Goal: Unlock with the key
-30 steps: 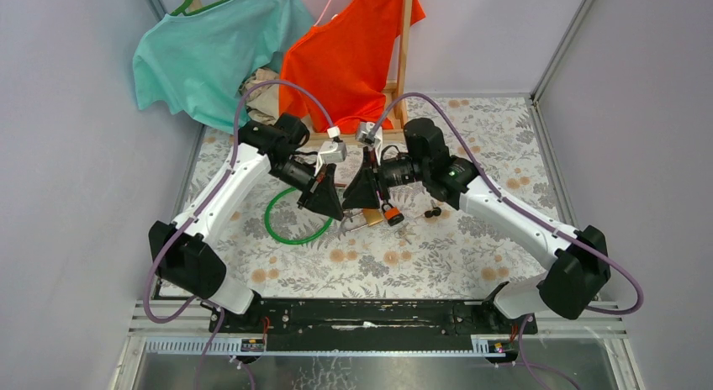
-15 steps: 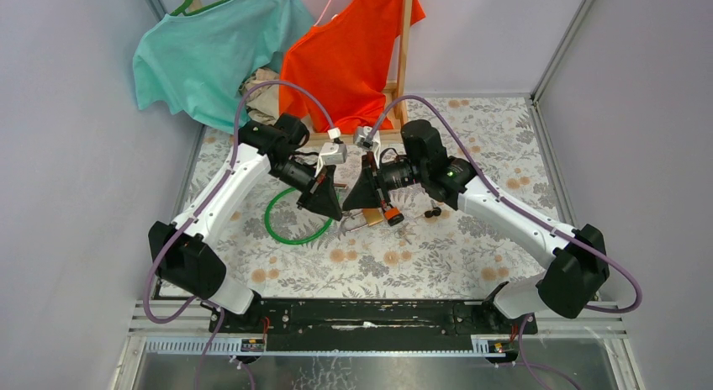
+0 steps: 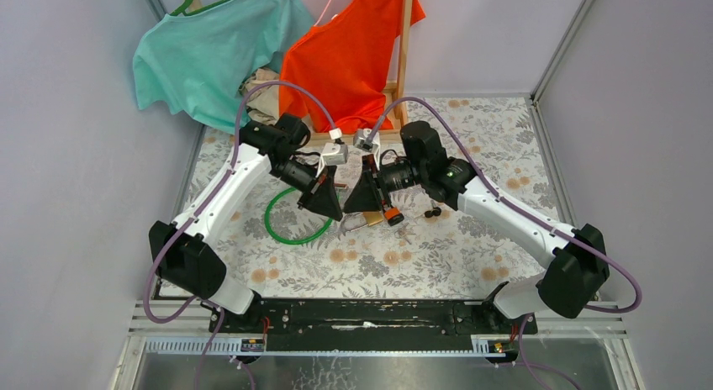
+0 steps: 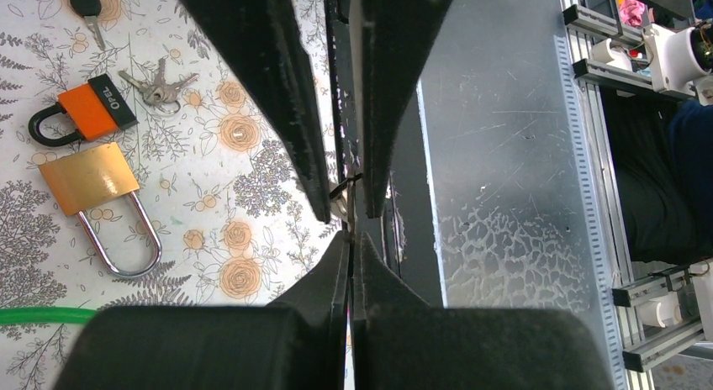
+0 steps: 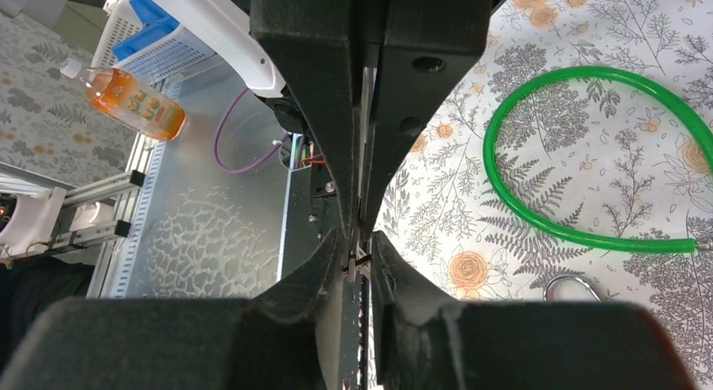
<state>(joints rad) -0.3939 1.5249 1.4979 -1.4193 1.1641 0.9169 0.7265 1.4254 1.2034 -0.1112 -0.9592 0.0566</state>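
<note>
Both grippers hang above the table, tip to tip. My right gripper point(image 5: 358, 254) is closing on a small silver key point(image 5: 357, 260), which sits crosswise between its tips. The key also shows in the left wrist view point(image 4: 340, 201). My left gripper point(image 4: 350, 236) is shut on the key. Both grippers, left point(image 3: 336, 207) and right point(image 3: 351, 202), show in the top view. A brass padlock point(image 4: 88, 180) with a steel shackle lies on the cloth below, with an orange and black padlock point(image 4: 84, 113) beside it.
A bunch of keys point(image 4: 155, 87) and a black-headed key point(image 4: 84, 3) lie near the padlocks. A green hose ring point(image 3: 290, 226) lies left of them. A clothes rack with a teal shirt point(image 3: 210, 45) and an orange shirt point(image 3: 353, 45) stands at the back.
Both grippers have shifted only slightly and stay tip to tip. The padlocks and loose keys have not moved.
</note>
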